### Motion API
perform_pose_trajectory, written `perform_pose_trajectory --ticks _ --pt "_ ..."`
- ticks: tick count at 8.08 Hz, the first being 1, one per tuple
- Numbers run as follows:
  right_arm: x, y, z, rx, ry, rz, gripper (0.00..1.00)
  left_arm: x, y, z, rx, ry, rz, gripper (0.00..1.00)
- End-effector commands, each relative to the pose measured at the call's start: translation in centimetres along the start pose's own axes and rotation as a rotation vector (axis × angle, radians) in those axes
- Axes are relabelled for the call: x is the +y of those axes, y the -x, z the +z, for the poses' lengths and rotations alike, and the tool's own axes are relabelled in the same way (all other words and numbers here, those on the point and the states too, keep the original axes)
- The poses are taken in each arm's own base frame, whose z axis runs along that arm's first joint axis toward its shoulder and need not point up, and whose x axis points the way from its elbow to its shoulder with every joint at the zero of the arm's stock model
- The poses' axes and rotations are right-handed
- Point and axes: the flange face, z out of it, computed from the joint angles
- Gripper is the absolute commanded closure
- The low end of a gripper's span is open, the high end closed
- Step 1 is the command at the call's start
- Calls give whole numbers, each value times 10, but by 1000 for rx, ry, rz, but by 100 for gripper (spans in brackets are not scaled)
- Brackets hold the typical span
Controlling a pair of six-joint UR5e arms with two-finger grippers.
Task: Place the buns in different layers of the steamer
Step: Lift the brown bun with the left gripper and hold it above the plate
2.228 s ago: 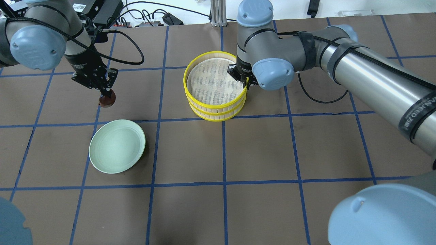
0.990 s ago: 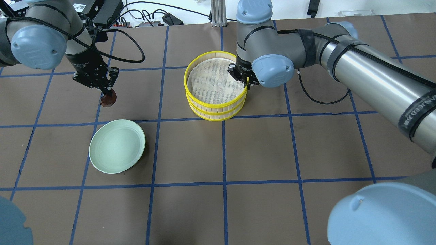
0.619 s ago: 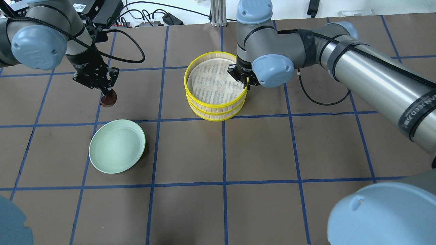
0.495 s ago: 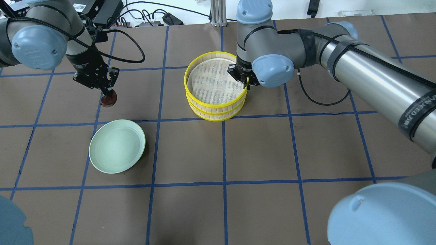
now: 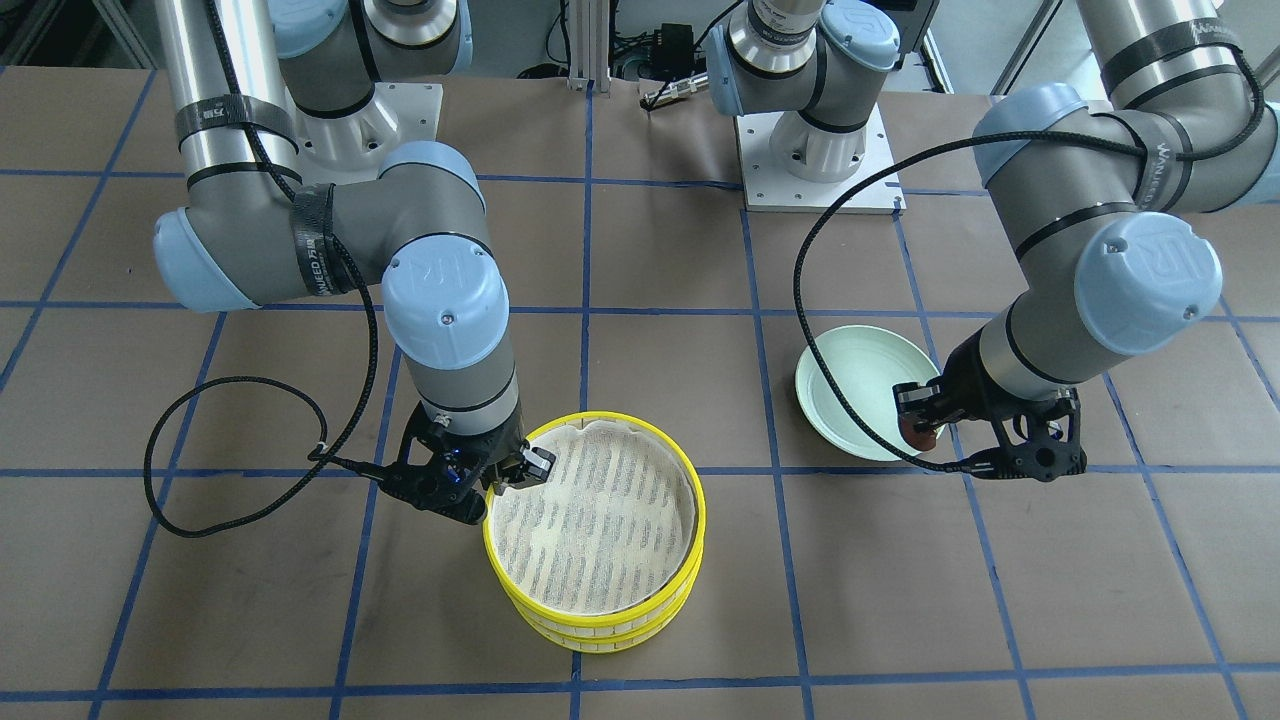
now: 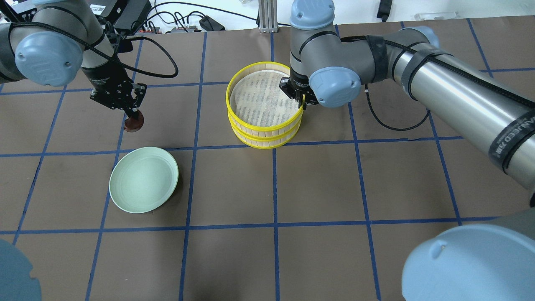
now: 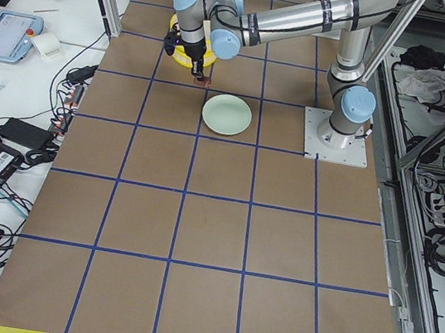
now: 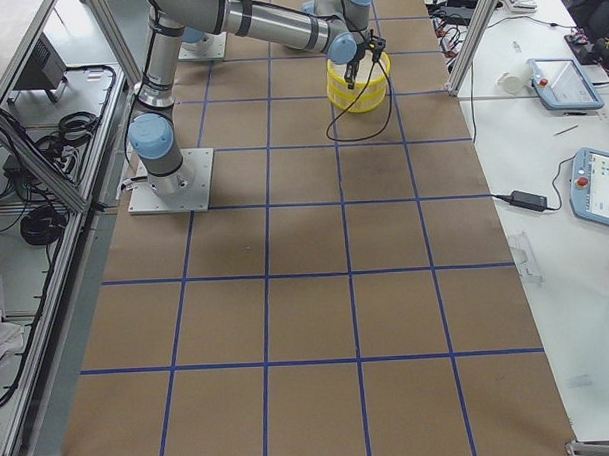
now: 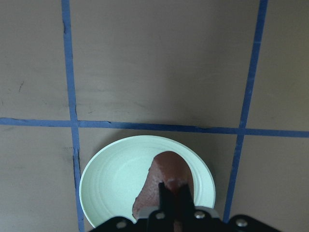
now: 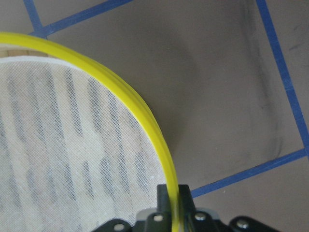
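My left gripper (image 6: pixel 132 116) is shut on the dark reddish-brown bun (image 6: pixel 134 124) and holds it above the table, beyond the pale green plate (image 6: pixel 142 179). In the left wrist view the bun (image 9: pixel 166 176) hangs over the plate (image 9: pixel 111 179). The steamer (image 6: pixel 263 125) has two stacked yellow-rimmed layers, and the top layer's white mesh liner (image 6: pixel 259 100) is bare. My right gripper (image 6: pixel 301 103) is shut on the top layer's yellow rim (image 10: pixel 145 116) at its right side. The pale cream-yellow bun is not in view.
The green plate (image 5: pixel 850 390) holds nothing. A black cable (image 5: pixel 230 470) hangs in a loop from my right arm. Blue tape lines grid the brown table. Boxes and cables lie along the far edge (image 6: pixel 125 16).
The top steamer layer has shifted slightly up and away from me in my right gripper's grip. My left gripper with the brown bun has stayed in place.
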Motion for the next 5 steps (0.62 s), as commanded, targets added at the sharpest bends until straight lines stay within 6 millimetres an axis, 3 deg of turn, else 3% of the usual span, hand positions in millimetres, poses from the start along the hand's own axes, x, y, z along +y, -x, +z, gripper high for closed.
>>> perform_pose_trajectory --ticks 1,5 --pt "0 0 2 1 1 6 95 0 0 2 1 3 0 100" --pt "0 0 4 2 6 4 87 0 0 6 2 11 -3 100"
